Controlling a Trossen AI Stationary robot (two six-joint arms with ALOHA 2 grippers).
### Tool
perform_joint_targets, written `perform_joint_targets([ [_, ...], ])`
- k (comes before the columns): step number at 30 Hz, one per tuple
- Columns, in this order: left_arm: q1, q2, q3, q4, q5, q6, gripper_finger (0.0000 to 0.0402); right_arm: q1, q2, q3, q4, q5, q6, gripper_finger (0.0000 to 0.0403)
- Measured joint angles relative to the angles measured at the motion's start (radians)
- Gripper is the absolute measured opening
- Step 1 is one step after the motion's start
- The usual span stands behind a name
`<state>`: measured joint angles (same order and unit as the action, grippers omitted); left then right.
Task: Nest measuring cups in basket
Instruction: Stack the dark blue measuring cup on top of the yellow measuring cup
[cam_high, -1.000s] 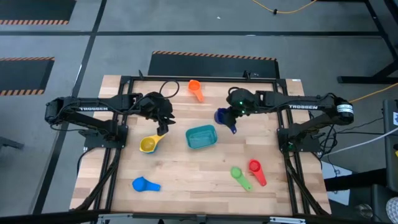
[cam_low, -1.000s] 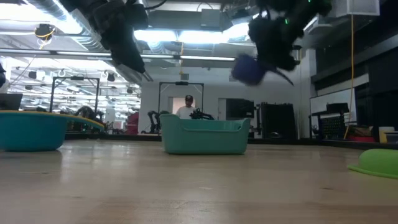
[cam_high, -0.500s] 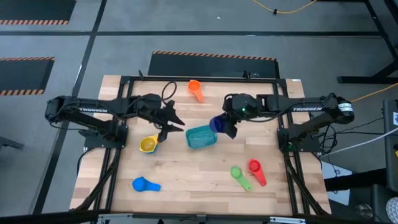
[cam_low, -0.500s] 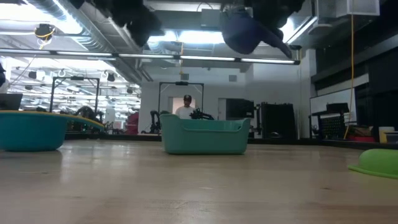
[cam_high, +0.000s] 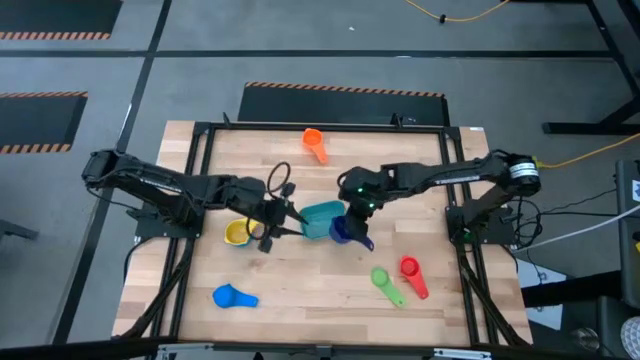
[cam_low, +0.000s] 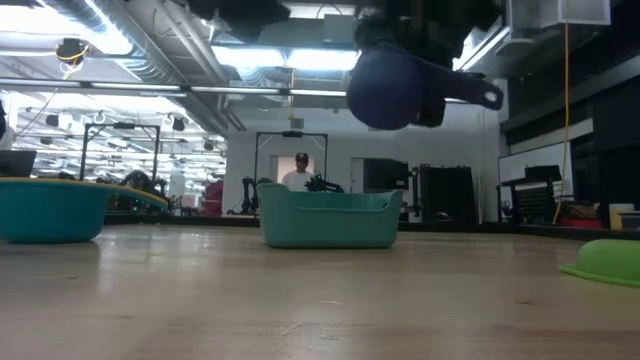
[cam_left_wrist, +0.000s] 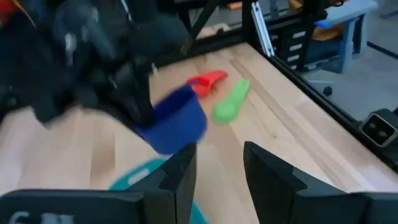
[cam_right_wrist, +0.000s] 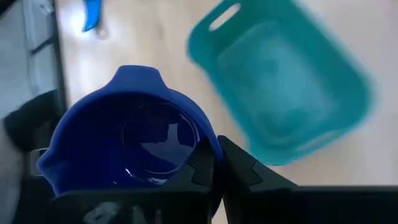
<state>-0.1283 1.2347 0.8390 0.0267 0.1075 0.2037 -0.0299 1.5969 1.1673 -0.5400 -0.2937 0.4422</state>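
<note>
The teal basket (cam_high: 318, 219) (cam_low: 328, 218) stands on its base mid-table. My right gripper (cam_high: 352, 213) (cam_right_wrist: 214, 168) is shut on a dark blue measuring cup (cam_high: 340, 232) (cam_low: 390, 88) (cam_right_wrist: 130, 137), which hangs over the basket's near right corner. My left gripper (cam_high: 288, 216) (cam_left_wrist: 217, 180) is open and empty, raised just left of the basket and pointing at it. The left wrist view shows the blue cup (cam_left_wrist: 177, 118) ahead of its fingers. My right gripper holds the dark blue cup at its rim (cam_right_wrist: 208, 144), on the side where the handle (cam_low: 470, 93) leaves the bowl. The fingers come slanting down from the table's far right. The cup is lifted clear, open side up and roughly level, its handle end sticking out free.
A yellow cup (cam_high: 238, 232) sits in a light blue one (cam_low: 50, 210) left of the basket. An orange cup (cam_high: 314, 143) lies at the far edge, another light blue cup (cam_high: 232, 296) near left, and green (cam_high: 385, 283) and red (cam_high: 411, 273) cups near right.
My right gripper has carried the dark blue cup from beyond the basket's far right corner toward the near edge and left, to over its near right corner. My left gripper has swung from above the yellow cup toward the basket, tipping up nearer to level.
</note>
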Motion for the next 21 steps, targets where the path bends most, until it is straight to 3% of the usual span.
perform_joint_targets([
  [12,-0.066,0.124,0.000,0.094,-0.159,0.195,0.0126,0.002,0.144,0.122,0.094,-0.312,0.105,0.0014],
  [21,-0.112,0.146,0.000,0.124,-0.258,0.252,0.0126,0.003,0.163,0.172,0.097,-0.348,0.098,0.0014],
])
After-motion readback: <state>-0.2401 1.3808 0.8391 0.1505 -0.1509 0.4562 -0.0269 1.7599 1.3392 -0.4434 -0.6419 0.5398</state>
